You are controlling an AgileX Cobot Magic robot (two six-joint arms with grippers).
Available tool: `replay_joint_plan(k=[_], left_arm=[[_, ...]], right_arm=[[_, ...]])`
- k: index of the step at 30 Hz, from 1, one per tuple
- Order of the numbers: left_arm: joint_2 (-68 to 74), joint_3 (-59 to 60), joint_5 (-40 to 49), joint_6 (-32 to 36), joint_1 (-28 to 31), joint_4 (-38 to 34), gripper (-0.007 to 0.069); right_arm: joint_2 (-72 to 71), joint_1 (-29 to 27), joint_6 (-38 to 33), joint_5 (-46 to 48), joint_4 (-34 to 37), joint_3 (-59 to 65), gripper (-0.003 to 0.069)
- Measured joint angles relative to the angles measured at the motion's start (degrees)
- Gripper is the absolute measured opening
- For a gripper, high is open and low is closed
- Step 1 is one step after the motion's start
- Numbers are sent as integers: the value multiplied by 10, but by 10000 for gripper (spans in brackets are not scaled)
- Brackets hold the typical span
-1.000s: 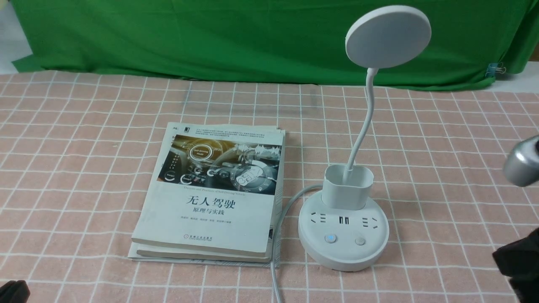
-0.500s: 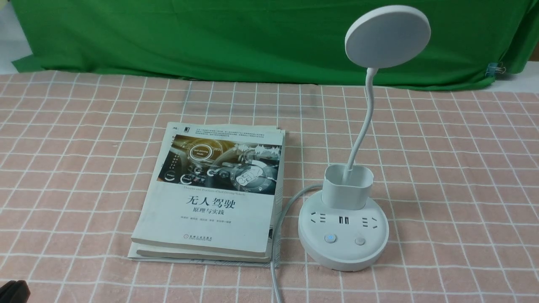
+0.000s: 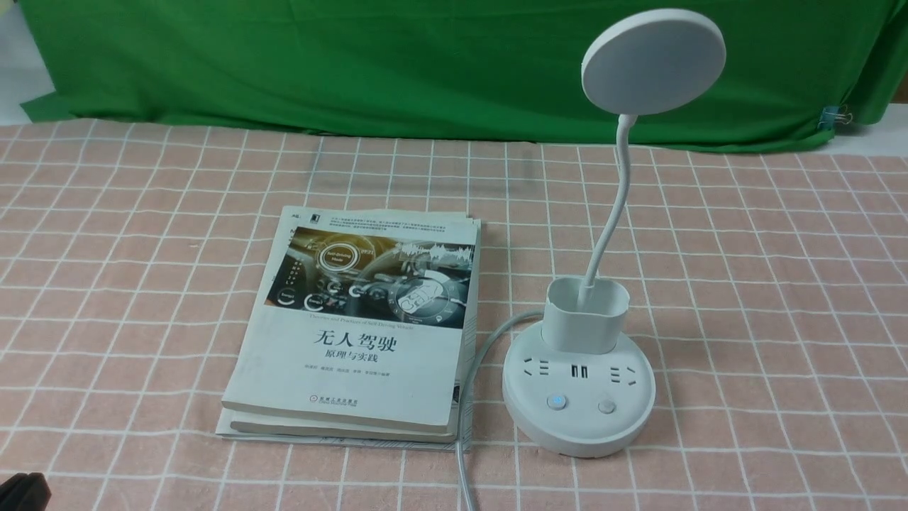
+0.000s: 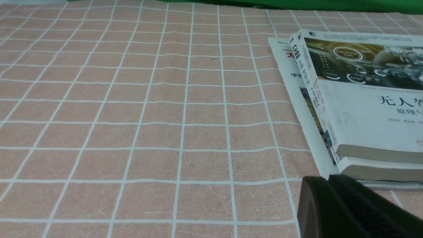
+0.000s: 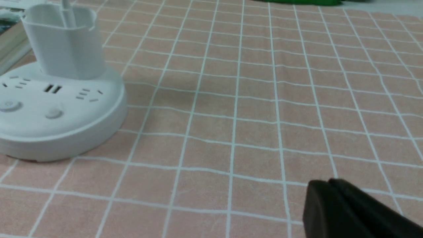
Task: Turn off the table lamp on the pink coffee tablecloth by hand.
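The white table lamp [image 3: 578, 397] stands on the pink coffee tablecloth [image 3: 745, 284], right of centre in the front view. Its disc head [image 3: 653, 62] is up on the thin neck, above the cup holder [image 3: 586, 316]. On the round base the left button [image 3: 557, 402] glows blue and the right button [image 3: 606, 407] is plain. The lamp base also shows in the right wrist view [image 5: 49, 112]. My right gripper [image 5: 328, 180] is shut and empty, low over the cloth and well to the right of the base; it is out of the front view. My left gripper [image 4: 327, 177] is shut and empty near the books' front corner.
Three stacked books [image 3: 362, 319] lie left of the lamp, also in the left wrist view [image 4: 363, 99]. The lamp's grey cable [image 3: 464, 426] runs between books and base toward the front edge. A green cloth [image 3: 355, 64] hangs at the back.
The right arm, seen at the right edge of the front view a second ago, has drawn back out of that view. The lamp, books and left arm have not moved.
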Motion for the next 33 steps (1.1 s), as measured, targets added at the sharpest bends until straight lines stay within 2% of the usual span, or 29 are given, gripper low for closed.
replay_joint_plan(k=[33], left_arm=[[0, 0, 0, 0, 0, 0, 6]], right_arm=[[0, 0, 1, -2, 0, 0, 87]])
